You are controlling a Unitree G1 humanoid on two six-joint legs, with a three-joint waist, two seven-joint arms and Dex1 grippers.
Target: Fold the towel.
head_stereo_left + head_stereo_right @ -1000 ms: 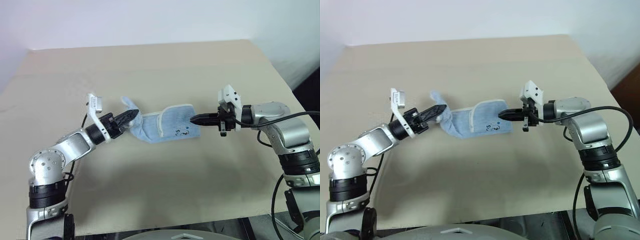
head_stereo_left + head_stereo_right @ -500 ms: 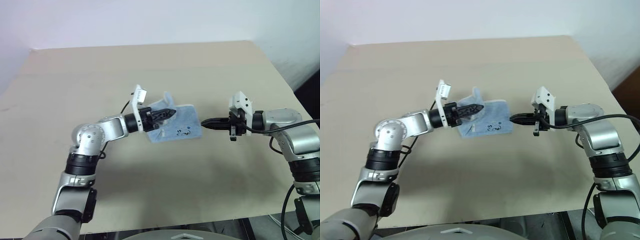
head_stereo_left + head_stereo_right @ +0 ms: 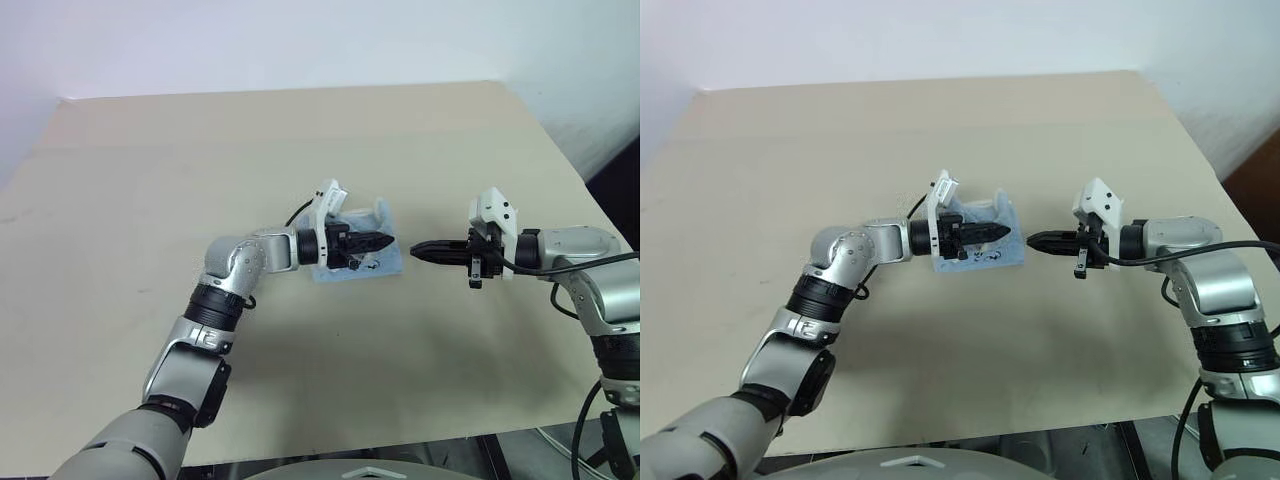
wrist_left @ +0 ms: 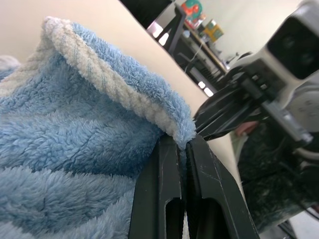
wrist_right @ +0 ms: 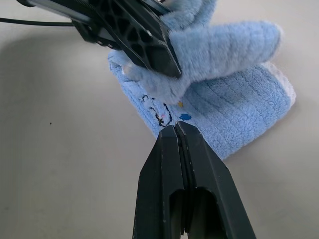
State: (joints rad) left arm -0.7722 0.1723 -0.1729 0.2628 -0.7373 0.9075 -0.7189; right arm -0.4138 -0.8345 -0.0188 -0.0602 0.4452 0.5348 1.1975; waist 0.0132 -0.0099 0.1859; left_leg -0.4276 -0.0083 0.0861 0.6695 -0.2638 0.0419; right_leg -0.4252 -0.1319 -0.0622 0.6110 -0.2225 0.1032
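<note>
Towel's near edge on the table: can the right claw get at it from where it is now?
Probably yes. The right claw, shut and empty, points at the towel across bare table, nothing between. The left claw, shut on a fold, hangs just above that edge, so it's tight.

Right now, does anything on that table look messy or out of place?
Only the towel: it lies bunched rather than flat, one white-edged corner pinched in the left gripper and lifted over the rest. The right gripper sits beside it, jaws shut on nothing. Nothing looks spilled or damaged.
</note>
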